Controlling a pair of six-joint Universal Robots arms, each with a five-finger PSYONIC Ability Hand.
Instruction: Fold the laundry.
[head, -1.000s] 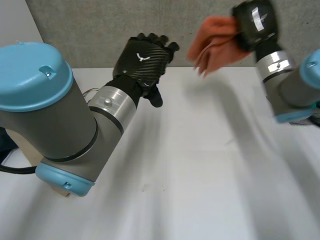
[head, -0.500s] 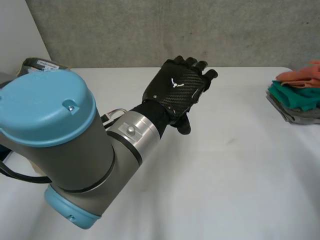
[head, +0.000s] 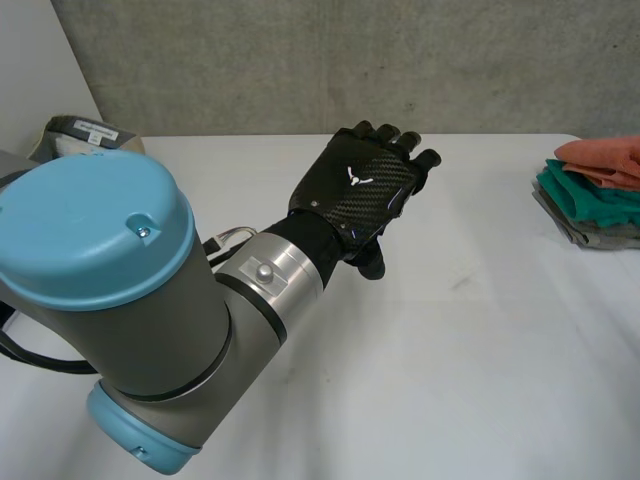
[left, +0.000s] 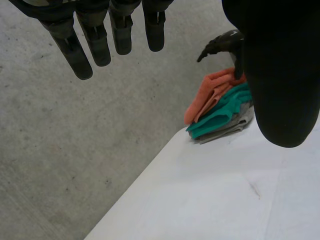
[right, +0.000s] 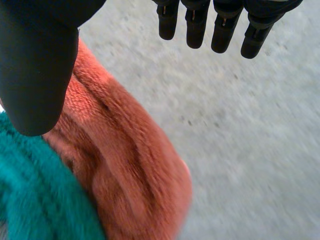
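Observation:
Three folded cloths are stacked at the table's right edge: an orange cloth (head: 600, 155) on top, a teal cloth (head: 585, 195) under it, a grey cloth (head: 585, 230) at the bottom. My left hand (head: 362, 190) hovers open over the middle of the white table (head: 450, 350), fingers straight, holding nothing. In the left wrist view the stack (left: 220, 112) lies beyond my thumb, with my right hand (left: 222, 42) just above it. In the right wrist view my right hand (right: 35, 65) is open, and the orange cloth (right: 125, 170) lies under its palm, on the teal cloth (right: 35, 200).
A grey concrete wall (head: 300, 60) runs behind the table's far edge. A flat pale-and-dark thing with a white label (head: 80, 132) lies at the far left corner. My big left arm (head: 120, 300) fills the near left.
One second ago my right hand held the orange cloth in the air at the back right. Now that cloth lies on top of the stack and the hand is open. My left hand shifted right.

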